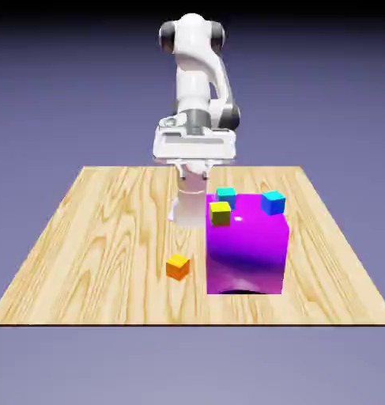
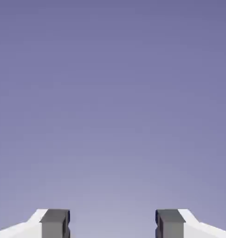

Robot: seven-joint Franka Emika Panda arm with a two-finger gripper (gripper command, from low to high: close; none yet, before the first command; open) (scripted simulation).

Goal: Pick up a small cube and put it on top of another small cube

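Step in hand: start of the pick, approach stage, by my read. Pincer [image 2: 113,223] was spread, with a wide gap between its fingertips and nothing pinched. It hung high over the far part of the worktop [image 1: 100,261], well apart from the task cube. Hand view had only plain backdrop past the tips, no cube in sight, so the hand wasn't aimed at the pick.

Task's thing: small orange cube [image 1: 178,267], sitting on the worktop, just beside the big purple block [image 1: 247,245], toward the exterior view's left, clear gap between them. It looked turned a bit relative to the block.

Other small cubes appeared up on the block: yellow-green cube [image 1: 220,213] near its exterior-view left edge, cyan cube [image 1: 225,196] behind that, blue cube [image 1: 273,203] toward the exterior view's right. Which one was the stacking target, couldn't tell; no stack made.

Next move, as judged: bring the arm out toward the camera, tip the hand to point down, line the fingers up with the orange cube's faces, then lower with the pincer spread. Main risk was a finger or the hand bumping the block on the way down. Lift and placing remained to be done.
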